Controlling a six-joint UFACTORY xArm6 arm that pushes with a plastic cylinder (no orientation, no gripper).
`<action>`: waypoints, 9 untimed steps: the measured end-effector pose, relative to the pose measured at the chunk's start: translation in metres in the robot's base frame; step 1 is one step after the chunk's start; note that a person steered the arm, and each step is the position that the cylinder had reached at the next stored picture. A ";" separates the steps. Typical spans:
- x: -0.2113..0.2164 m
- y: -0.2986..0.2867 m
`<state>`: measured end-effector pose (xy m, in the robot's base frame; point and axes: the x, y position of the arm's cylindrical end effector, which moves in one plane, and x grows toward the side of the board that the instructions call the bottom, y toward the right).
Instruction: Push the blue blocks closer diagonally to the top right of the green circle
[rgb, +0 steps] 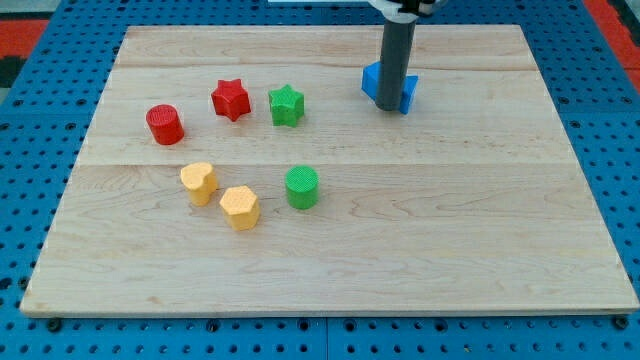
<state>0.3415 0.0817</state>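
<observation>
The green circle (302, 187) stands a little left of the board's middle. Blue blocks (373, 80) sit at the view's upper right of it, partly hidden behind my rod; their shapes cannot be made out, and a second blue part (410, 92) shows on the rod's right. My tip (392, 108) rests right at the front of the blue blocks, touching or nearly touching them. The rod rises from there to the view's top.
A green star (286, 104), a red star (230, 99) and a red cylinder (164, 124) sit at the upper left. A yellow heart (199, 183) and a yellow hexagon (240, 207) lie left of the green circle. The wooden board (480, 230) lies on a blue pegboard.
</observation>
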 end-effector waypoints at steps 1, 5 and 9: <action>-0.013 -0.010; -0.014 -0.049; -0.006 0.035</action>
<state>0.3350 0.1168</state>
